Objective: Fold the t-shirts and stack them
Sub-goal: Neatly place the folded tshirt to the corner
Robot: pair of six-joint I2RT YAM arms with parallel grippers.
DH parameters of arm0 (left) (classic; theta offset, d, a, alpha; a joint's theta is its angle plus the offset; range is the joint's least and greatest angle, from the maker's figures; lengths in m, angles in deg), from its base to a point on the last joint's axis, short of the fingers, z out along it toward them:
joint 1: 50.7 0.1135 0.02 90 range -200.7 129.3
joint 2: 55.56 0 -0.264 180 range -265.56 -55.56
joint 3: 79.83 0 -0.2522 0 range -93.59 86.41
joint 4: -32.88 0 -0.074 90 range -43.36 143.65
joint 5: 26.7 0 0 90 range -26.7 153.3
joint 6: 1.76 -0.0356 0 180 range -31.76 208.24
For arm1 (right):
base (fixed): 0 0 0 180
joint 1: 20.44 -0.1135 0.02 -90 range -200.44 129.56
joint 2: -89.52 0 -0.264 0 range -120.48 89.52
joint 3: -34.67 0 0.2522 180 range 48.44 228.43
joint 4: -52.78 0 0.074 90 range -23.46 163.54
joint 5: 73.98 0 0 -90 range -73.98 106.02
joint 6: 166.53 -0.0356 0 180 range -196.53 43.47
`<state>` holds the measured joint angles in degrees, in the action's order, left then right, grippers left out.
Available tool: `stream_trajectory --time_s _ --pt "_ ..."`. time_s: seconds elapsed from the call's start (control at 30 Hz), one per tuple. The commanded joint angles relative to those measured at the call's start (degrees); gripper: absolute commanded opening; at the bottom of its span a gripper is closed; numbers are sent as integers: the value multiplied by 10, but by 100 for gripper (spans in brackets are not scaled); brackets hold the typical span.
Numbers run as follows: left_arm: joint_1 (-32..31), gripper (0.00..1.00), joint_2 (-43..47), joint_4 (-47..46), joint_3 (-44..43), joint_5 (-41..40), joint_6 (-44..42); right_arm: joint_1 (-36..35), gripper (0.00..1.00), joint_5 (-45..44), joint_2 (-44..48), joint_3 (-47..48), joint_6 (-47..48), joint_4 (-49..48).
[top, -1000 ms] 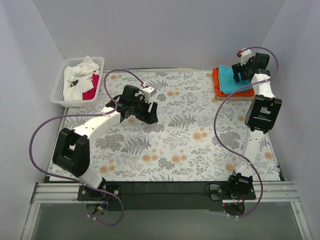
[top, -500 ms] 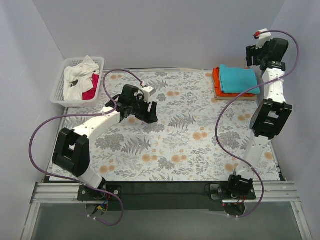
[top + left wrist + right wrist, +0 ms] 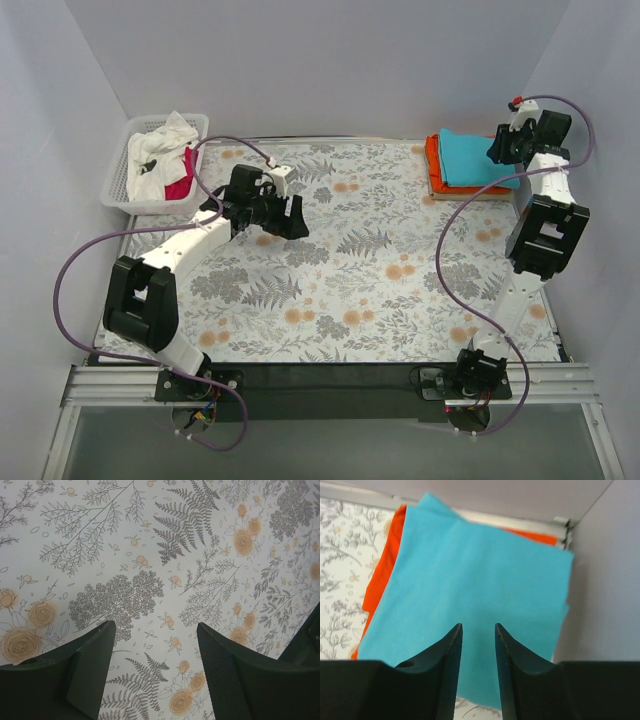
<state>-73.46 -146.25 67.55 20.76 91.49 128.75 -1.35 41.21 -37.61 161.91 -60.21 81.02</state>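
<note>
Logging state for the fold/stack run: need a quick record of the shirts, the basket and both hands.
stacked: teal t-shirt folded on top of orange t-shirt, far right corner
not yet folded: white t-shirt and red-pink t-shirt, heaped in basket, far left
left hand: open, empty, over floral tablecloth
right hand: above the teal t-shirt, fingers a narrow gap apart, holding nothing

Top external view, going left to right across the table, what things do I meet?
White basket of loose t-shirts → left hand → folded teal t-shirt atop orange t-shirt.
</note>
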Motion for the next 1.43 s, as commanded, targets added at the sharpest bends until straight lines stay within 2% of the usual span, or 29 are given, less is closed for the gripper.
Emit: stream_trajectory --time_s 0.0,0.23,0.27,0.33,0.43,0.47,0.5,0.67,0.8,0.93,1.1,1.23,1.4 --pt "29 62 -1 0 -16 42 26 -4 35 21 42 -34 6 15" --pt "59 66 25 15 -28 57 50 -4 41 -5 104 -130 31 56" --pt "59 68 32 24 -30 54 45 -4 48 0 119 -136 30 57" --pt "62 87 42 43 -42 50 43 -4 55 18 163 -145 25 70" --pt "72 91 51 91 -53 52 45 -8 69 27 219 -143 33 113" --pt "75 91 52 118 -58 48 45 -8 77 33 232 -144 38 128" --pt "78 92 54 131 -61 47 40 -10 82 37 258 -144 50 164" --pt "88 94 93 170 -36 46 32 -20 93 44 361 -201 76 247" --pt "92 95 137 176 -12 17 32 -47 98 57 435 -281 81 295" --pt "102 96 171 198 12 -19 15 -75 98 80 507 -385 79 303" --pt "118 97 242 201 82 -79 1 -134 98 57 570 -492 90 298" --pt "135 98 309 208 131 -142 -3 -170 98 -19 589 -535 89 287" --pt "160 98 326 217 122 -134 -5 -179 98 -48 618 -548 83 276"
